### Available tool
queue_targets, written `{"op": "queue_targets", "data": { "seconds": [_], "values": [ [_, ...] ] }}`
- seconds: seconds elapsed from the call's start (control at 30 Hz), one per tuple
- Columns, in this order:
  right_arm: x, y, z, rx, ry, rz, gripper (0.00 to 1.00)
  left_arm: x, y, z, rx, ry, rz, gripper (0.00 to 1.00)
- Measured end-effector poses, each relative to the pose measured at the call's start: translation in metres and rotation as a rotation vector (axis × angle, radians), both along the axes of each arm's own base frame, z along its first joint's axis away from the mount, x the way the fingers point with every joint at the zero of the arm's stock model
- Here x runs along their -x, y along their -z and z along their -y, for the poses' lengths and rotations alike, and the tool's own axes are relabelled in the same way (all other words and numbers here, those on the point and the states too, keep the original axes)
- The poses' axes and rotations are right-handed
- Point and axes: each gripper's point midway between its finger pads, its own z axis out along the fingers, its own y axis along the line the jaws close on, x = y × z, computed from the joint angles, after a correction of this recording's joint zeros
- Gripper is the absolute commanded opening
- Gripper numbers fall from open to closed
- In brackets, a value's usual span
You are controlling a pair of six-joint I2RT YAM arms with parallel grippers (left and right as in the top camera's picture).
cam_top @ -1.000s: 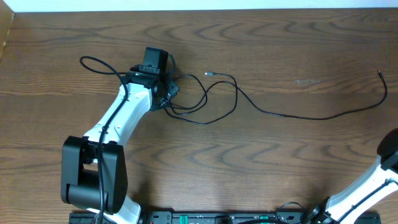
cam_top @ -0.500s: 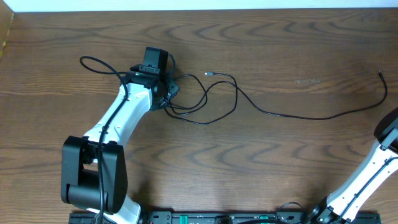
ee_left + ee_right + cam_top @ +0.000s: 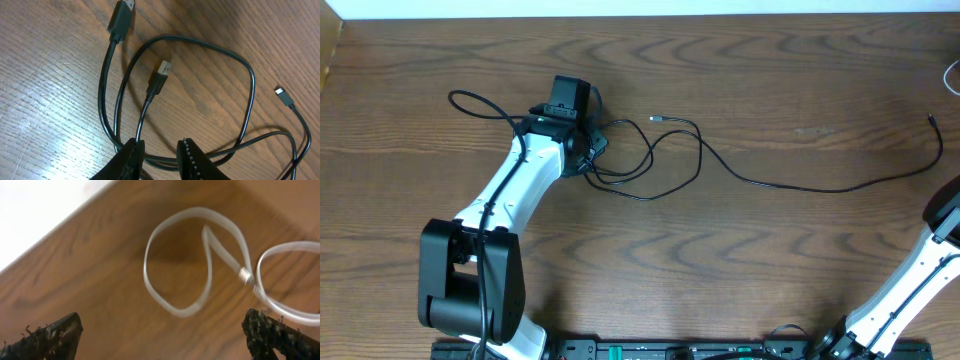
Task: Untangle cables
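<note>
The black cable (image 3: 800, 189) lies across the table, tangled in loops beside my left gripper (image 3: 576, 112), whose fingertips are hidden under its body in the overhead view. In the left wrist view my left gripper (image 3: 161, 150) is part open above strands of the black cable (image 3: 250, 85); three plug ends (image 3: 160, 75) lie loose ahead. A bit of the white cable (image 3: 952, 75) shows at the right edge. In the right wrist view the white cable (image 3: 146, 267) lies looped on the wood, blurred. My right gripper (image 3: 165, 340) is wide open above it, holding nothing.
The far end of the black cable (image 3: 932, 118) lies near the right edge. My right arm (image 3: 935, 250) rises from the bottom right corner. The table's pale back edge (image 3: 40, 215) is close behind the white loop.
My right gripper has opened from shut and the white cable now lies free, a bend of it appearing at the overhead's right edge. The right arm came down a long way. The left arm has not moved.
</note>
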Motion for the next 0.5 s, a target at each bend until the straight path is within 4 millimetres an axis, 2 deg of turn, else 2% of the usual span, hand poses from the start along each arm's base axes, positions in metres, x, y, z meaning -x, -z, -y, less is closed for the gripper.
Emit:
{"op": "queue_targets", "data": {
  "seconds": [0.23, 0.33, 0.4, 0.43, 0.47, 0.5],
  "values": [
    [0.033, -0.014, -0.053, -0.187, -0.077, -0.095, 0.99, 0.000, 0.000, 0.001, -0.003, 0.019, 0.002, 0.27],
    [0.041, -0.013, -0.083, -0.276, -0.138, -0.136, 0.99, 0.001, 0.000, 0.003, -0.005, 0.060, 0.003, 0.27],
    [0.043, -0.011, -0.115, -0.356, -0.238, -0.155, 0.99, 0.000, -0.001, 0.008, 0.003, 0.115, 0.008, 0.27],
    [0.043, -0.012, -0.141, -0.409, -0.316, -0.163, 0.99, -0.001, -0.002, 0.012, 0.013, 0.159, 0.020, 0.27],
    [0.042, -0.012, -0.151, -0.427, -0.350, -0.165, 0.99, -0.002, -0.003, 0.016, 0.023, 0.186, 0.028, 0.27],
    [0.041, -0.013, -0.177, -0.455, -0.429, -0.179, 0.99, -0.004, -0.005, 0.022, 0.038, 0.238, 0.047, 0.27]
  ]
}}
